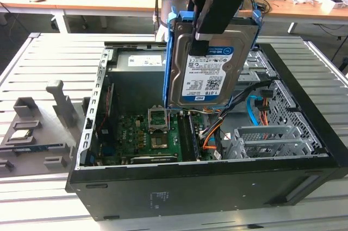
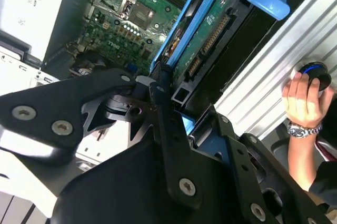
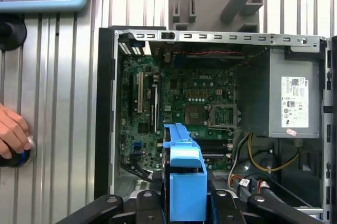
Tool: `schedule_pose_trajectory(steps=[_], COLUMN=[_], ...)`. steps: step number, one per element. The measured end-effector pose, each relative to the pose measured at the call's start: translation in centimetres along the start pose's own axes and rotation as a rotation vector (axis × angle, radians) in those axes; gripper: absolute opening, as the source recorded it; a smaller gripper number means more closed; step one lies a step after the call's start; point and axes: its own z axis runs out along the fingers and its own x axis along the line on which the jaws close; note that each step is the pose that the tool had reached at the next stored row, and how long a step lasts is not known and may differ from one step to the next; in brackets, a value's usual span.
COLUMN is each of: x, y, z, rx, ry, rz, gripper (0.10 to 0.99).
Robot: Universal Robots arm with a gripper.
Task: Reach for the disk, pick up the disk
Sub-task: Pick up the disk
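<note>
Here, in the exterior view, the flat silver-grey metal disk with its white-and-blue label and bright blue plastic side rails [image 1: 209, 60] is seen held upright in the upper centre of the frame, lifted clear above the open black desktop computer case [image 1: 217, 182]. The black robot gripper [image 1: 215, 11] is closed on the disk's upper edge, so the pick appears already made. A grey moulded parts fixture [image 1: 49, 128] is seen at the left, on the slatted metal table [image 1: 304, 209].

In the second wrist view, the disk [image 2: 210, 34] is shown edge-on at the upper centre, clamped between the black gripper fingers [image 2: 158, 89], with the green motherboard [image 2: 131, 8] beyond. A person's hand [image 2: 303, 100] rests on a round button at the right edge.

In the first wrist view, the blue rail [image 3: 184, 176] is seen at the lower centre, flanked by the jaws.

The disk is judged rigid, fairly heavy and shock-sensitive; its smooth metal may slip, so the plastic side rails are judged the better hold.
</note>
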Motion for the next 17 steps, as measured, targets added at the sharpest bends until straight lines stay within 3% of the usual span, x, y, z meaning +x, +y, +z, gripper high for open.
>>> schedule_pose_trajectory(steps=[3, 13, 17], x=[1.61, 5.10, 7.09], y=[0.03, 0.12, 0.16], z=[0.04, 0.13, 0.17], rx=[0.000, 0.000, 0.000], ry=[0.0000, -0.0002, -0.0002], rz=[0.001, 0.004, 0.005], gripper=[0.369, 0.369, 0.369])
